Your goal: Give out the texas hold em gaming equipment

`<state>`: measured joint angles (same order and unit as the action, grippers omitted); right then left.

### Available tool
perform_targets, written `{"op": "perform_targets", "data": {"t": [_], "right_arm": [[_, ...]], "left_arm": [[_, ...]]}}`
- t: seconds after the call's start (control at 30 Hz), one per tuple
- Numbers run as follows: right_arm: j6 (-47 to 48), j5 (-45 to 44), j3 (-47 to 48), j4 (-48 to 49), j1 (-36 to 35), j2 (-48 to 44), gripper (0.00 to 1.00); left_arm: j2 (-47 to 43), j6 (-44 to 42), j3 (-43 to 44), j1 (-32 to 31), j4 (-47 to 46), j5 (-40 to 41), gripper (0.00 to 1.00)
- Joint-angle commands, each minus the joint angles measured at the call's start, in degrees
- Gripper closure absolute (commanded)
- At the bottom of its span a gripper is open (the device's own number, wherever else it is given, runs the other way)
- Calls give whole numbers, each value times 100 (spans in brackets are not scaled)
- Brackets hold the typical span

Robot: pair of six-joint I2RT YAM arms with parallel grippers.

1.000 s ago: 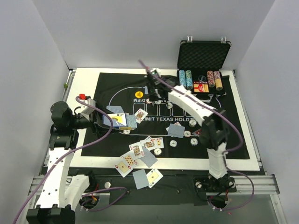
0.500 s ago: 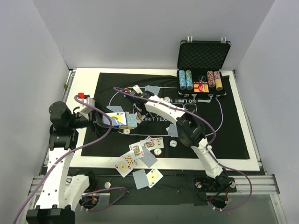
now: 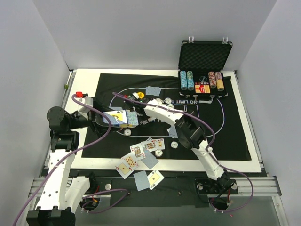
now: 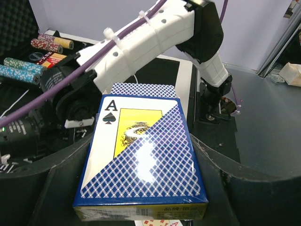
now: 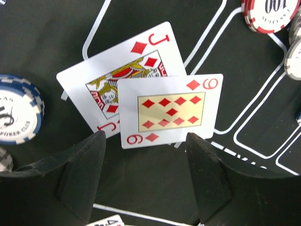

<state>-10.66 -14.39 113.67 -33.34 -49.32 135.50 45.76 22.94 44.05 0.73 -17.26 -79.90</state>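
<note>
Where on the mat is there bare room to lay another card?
Bare: the right of the mat, between the right arm and its right edge, in front of the case; also its far left corner. Crowded: the cards at front centre and the chips around the right arm.

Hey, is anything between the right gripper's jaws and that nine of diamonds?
Nothing visible does. The nine of diamonds lies face up on top, overlapping the jack of diamonds, just ahead of the open right gripper.
</note>
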Motion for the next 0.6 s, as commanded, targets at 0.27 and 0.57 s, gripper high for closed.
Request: {"op": "perform_targets", "data": {"t": [0.27,0.57], "right_arm": [[-2165,2510,-2330,1406,1038,-3490,22],[-3889,3960,-4649,3233,1460,-6375,7]], "left_arm": [[-164,-1142,279,-20,1295,-96,100],[-172,-1230,227,-20,1295,-123,100]]}}
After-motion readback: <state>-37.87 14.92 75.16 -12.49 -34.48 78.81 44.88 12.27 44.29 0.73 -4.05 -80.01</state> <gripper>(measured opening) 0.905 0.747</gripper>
